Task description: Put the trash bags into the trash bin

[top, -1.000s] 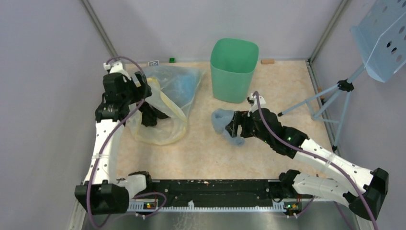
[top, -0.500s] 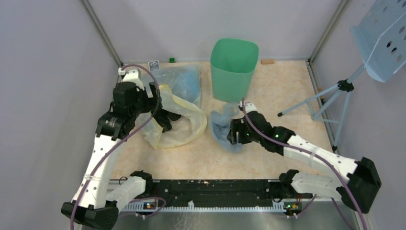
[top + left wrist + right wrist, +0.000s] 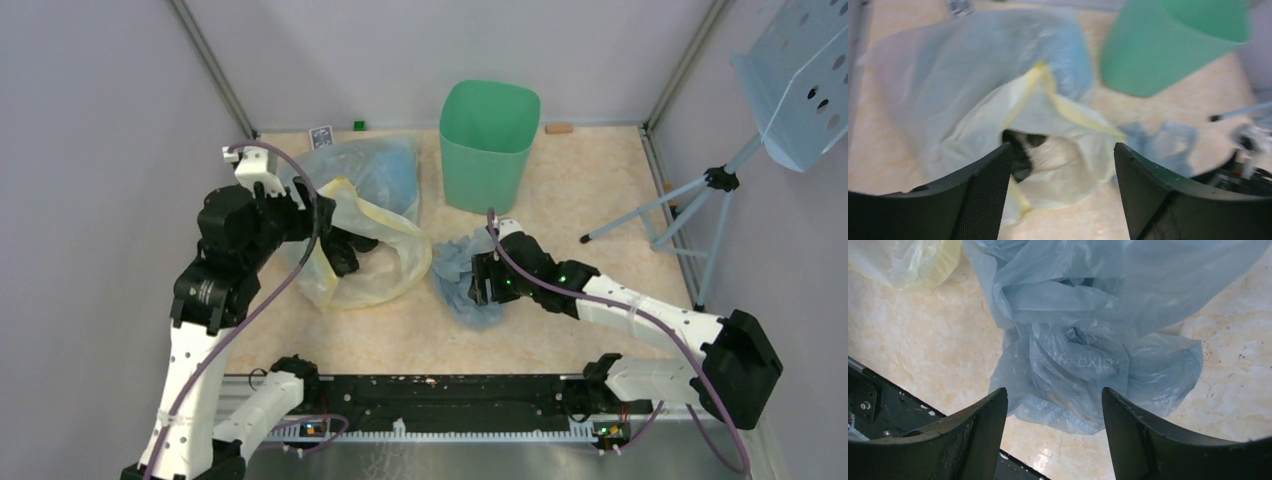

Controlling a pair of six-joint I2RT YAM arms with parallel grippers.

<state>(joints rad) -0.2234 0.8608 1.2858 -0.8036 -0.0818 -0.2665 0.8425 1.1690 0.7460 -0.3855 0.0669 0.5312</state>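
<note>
A crumpled light-blue trash bag (image 3: pixel 455 288) with white print lies on the floor in front of the mint-green trash bin (image 3: pixel 488 140). My right gripper (image 3: pixel 480 280) hovers over its right side, open and empty; in the right wrist view the bag (image 3: pixel 1083 340) lies just beyond the open gripper (image 3: pixel 1055 440). My left gripper (image 3: pixel 343 252) is open over the bigger clear, yellow-tinted bag (image 3: pixel 375 265). In the left wrist view the gripper (image 3: pixel 1063 200) holds nothing, with that bag (image 3: pixel 1068 135) ahead. More light-blue plastic (image 3: pixel 385 170) shows through the clear bag near the back.
A tripod stand (image 3: pixel 690 205) with a perforated blue panel (image 3: pixel 800 75) stands at the right. A small card (image 3: pixel 320 131) and a green block (image 3: pixel 358 125) lie by the back wall. The black base rail (image 3: pixel 440 390) runs along the near edge.
My left arm swung right and pulled the yellow-tinted bag toward the middle, then drew back a little. My right gripper moved down over the blue bag, which has spread out.
</note>
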